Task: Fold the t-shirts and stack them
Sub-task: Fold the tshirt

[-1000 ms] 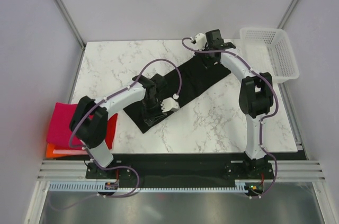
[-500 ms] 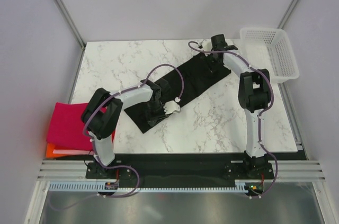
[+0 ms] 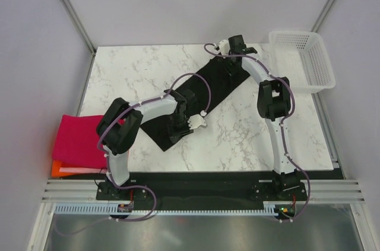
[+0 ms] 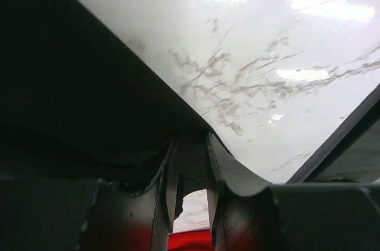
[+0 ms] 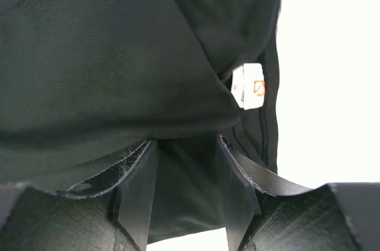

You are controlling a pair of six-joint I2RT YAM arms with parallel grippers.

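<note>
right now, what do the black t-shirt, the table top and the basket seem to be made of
The black t-shirt: soft matte knit cloth, probably cotton or a blend; it creases and shows a sewn-in label.
The table top: glossy white with grey veins, marble or a marble-look laminate; light glares off it.
The basket: white rigid plastic, judging by its moulded mesh walls.

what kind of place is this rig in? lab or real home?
Probably a lab robot cell, not a home: marble-look table walled by plain white panels, aluminium rail along its near edge, left arm and right arm bolted there.
</note>
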